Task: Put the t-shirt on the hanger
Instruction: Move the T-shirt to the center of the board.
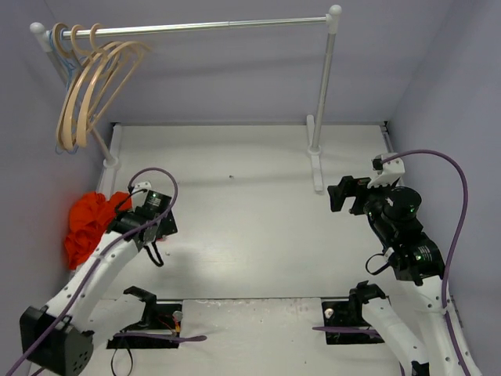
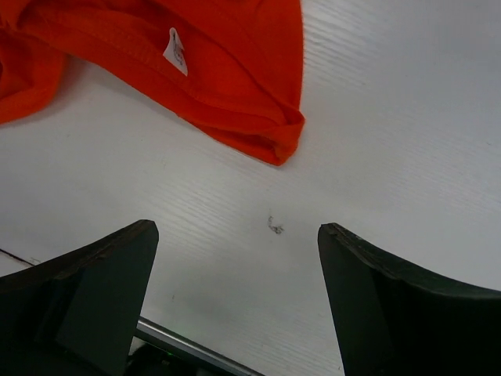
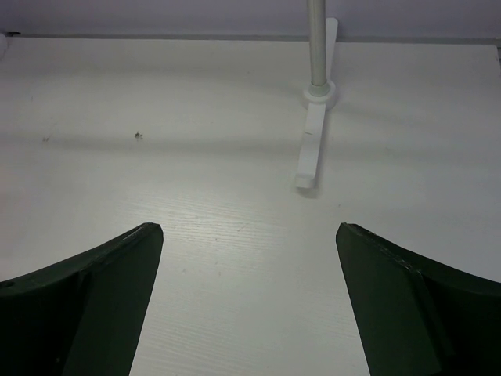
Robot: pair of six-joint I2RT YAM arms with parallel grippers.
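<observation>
Beside the crumpled t-shirt [image 1: 90,227], left end effector [image 2: 235,235] wide, empty; right end effector [image 3: 249,231] likewise.

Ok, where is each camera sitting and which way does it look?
Top external: high behind the arms, looking down on the table, wooden hangers and t-shirt; left arm and right arm show.
Left wrist: behind the left gripper, looking down at the t-shirt's edge; its open fingers show.
Right wrist: behind the right gripper, facing the rack post; its open fingers show.
Shared: top and left wrist both see the t-shirt; top and right wrist, the rack post.
</observation>
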